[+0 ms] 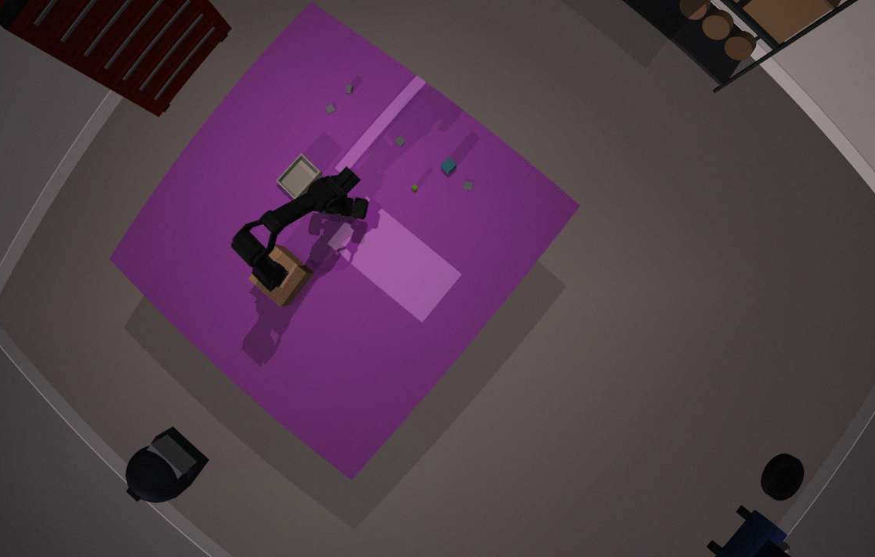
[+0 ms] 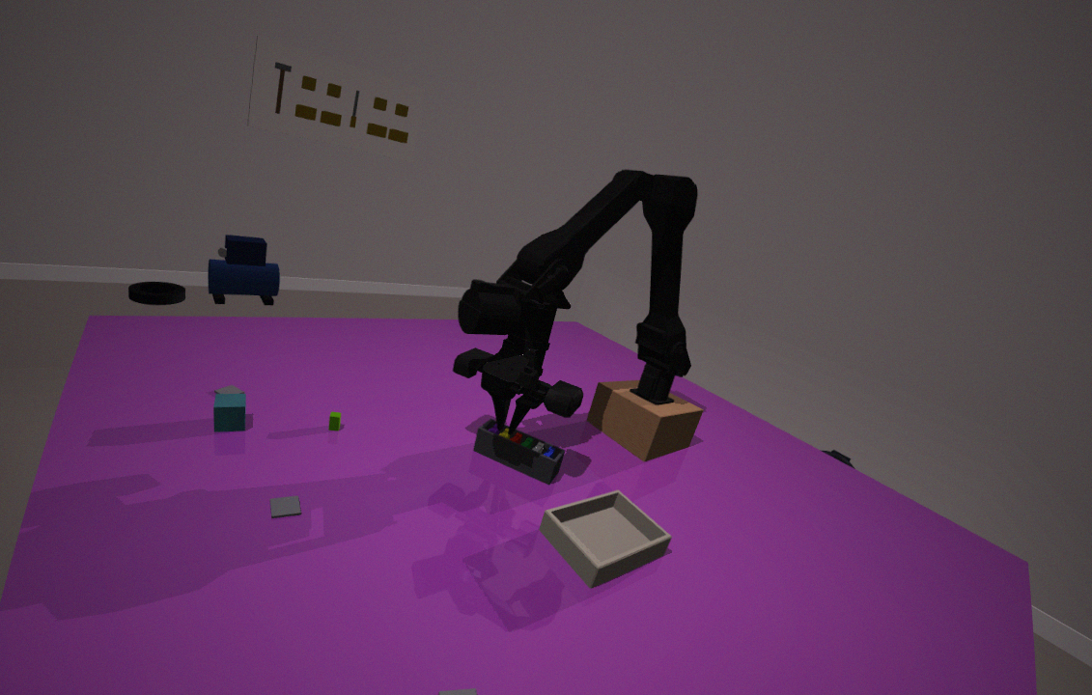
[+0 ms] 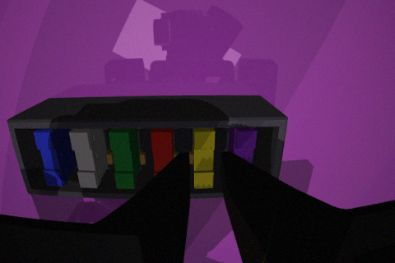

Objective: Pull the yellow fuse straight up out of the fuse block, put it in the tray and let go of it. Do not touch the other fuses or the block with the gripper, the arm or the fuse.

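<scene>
Your gripper (image 3: 204, 159) is down at the fuse block (image 3: 148, 110), its two dark fingers set narrowly apart on either side of the yellow fuse (image 3: 204, 159). They have not closed on it: the gap is a partly open one and the gripper holds nothing. The yellow fuse sits upright in its slot, second from the right in the wrist view, between the red fuse (image 3: 161, 150) and the purple fuse (image 3: 243, 144). Further left you have the green fuse (image 3: 124, 159), the white fuse (image 3: 85, 159) and the blue fuse (image 3: 48, 159) (all seated in the block). On the exterior view the tray (image 2: 605, 536) lies on the purple tabletop (image 2: 186, 536) near the block, apart from it.
</scene>
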Controlling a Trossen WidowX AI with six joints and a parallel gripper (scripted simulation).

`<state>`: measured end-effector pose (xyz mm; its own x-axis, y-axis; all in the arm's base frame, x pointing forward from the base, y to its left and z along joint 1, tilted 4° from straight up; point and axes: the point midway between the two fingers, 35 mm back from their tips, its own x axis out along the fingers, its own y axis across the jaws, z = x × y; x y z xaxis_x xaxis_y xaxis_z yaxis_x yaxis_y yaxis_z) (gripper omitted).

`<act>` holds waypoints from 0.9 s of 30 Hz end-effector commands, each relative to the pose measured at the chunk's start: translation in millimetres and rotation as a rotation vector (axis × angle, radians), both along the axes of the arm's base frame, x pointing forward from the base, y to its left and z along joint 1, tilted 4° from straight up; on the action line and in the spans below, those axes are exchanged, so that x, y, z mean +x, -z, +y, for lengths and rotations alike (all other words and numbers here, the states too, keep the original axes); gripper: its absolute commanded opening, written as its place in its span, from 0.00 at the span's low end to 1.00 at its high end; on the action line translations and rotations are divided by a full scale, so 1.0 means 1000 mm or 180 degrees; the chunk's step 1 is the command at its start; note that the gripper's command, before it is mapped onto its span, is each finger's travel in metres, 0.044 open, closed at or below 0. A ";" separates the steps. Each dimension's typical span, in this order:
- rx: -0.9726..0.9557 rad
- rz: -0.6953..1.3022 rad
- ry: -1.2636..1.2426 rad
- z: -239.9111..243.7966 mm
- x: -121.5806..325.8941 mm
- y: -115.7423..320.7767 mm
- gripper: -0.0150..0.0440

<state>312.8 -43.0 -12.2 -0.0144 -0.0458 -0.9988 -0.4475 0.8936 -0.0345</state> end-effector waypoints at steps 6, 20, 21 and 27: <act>-0.0010 0.0012 0.0007 -0.001 -0.001 0.008 0.37; 0.0001 0.0008 -0.0003 0.000 -0.001 0.007 0.28; 0.0001 0.0008 -0.0003 0.000 -0.001 0.007 0.27; 0.0001 0.0008 -0.0003 0.000 -0.001 0.006 0.25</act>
